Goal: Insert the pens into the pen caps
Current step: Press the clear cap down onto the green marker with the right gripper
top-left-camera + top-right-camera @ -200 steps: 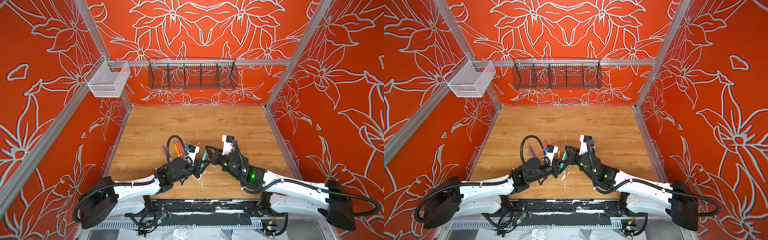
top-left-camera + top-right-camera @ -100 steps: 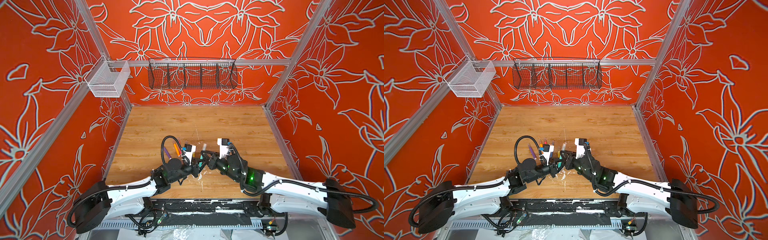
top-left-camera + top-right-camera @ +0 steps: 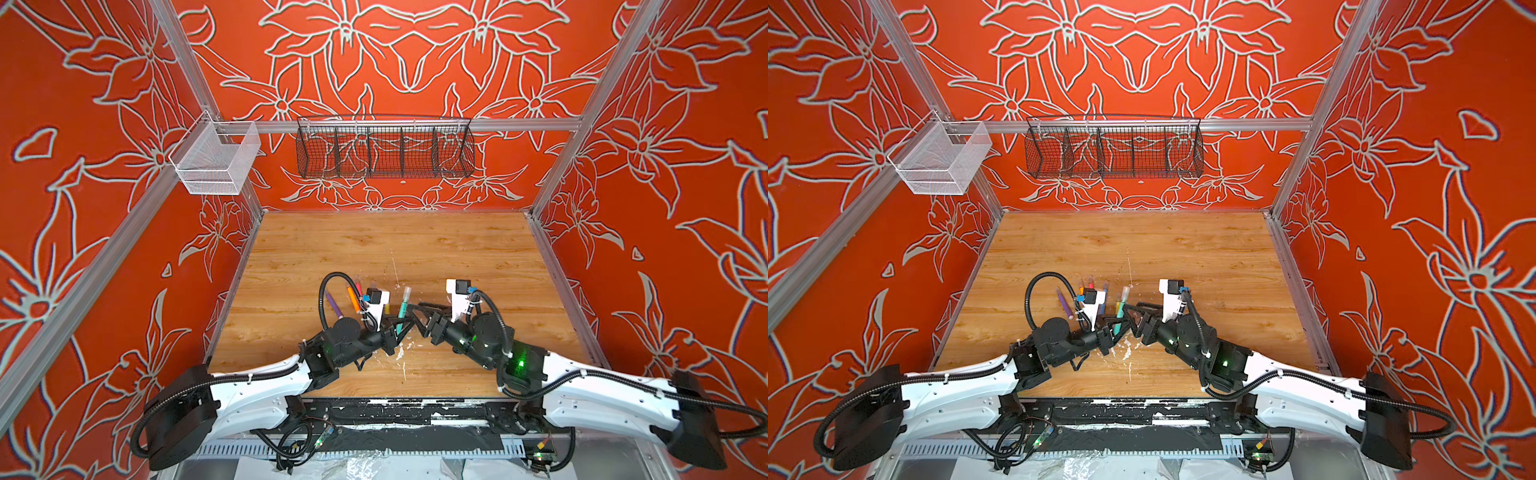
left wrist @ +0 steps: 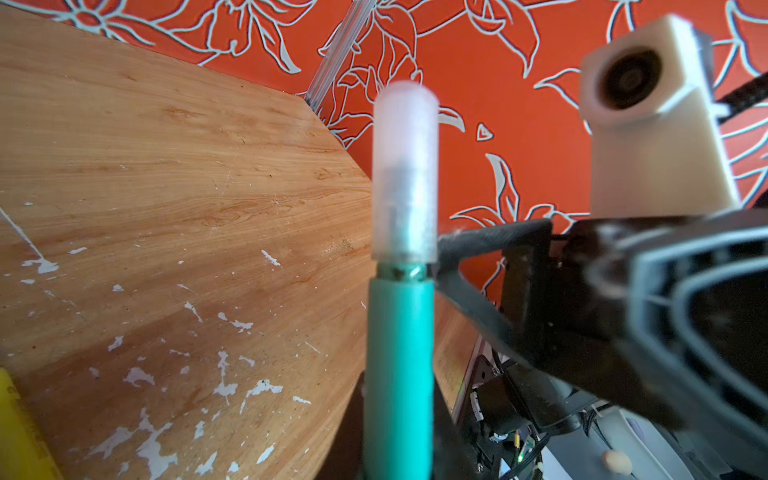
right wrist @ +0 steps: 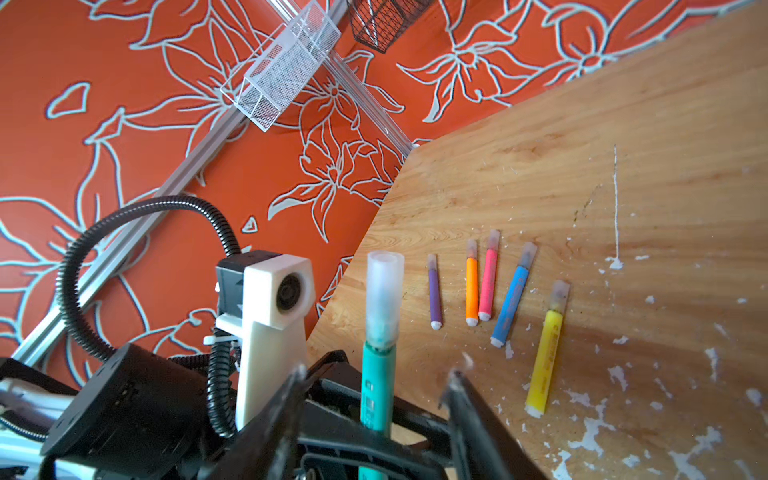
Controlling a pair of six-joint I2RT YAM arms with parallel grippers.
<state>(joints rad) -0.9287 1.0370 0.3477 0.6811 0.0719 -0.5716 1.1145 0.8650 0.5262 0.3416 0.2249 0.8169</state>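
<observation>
My left gripper [image 3: 397,328] is shut on the green pen [image 4: 399,374] low on its barrel and holds it upright over the table's front middle. A translucent pen cap [image 4: 405,178] sits on the pen's upper end, also clear in the right wrist view as the pen cap [image 5: 384,291]. My right gripper [image 5: 377,372] is open, one finger on each side of the green pen [image 5: 376,395] without touching it. Purple [image 5: 434,293], orange [image 5: 471,291], pink [image 5: 488,282], blue [image 5: 513,299] and yellow [image 5: 546,357] pens lie capped on the wood.
White paint-like flecks [image 5: 590,432] are scattered over the front of the wooden table [image 3: 457,257]. A black wire basket [image 3: 384,147] hangs on the back wall and a white mesh basket [image 3: 216,160] on the left wall. The two wrists stand close together.
The right gripper's jaws have opened and let go of the cap, which stays on the green pen. The right gripper shifted slightly right; the left one still holds the pen.
</observation>
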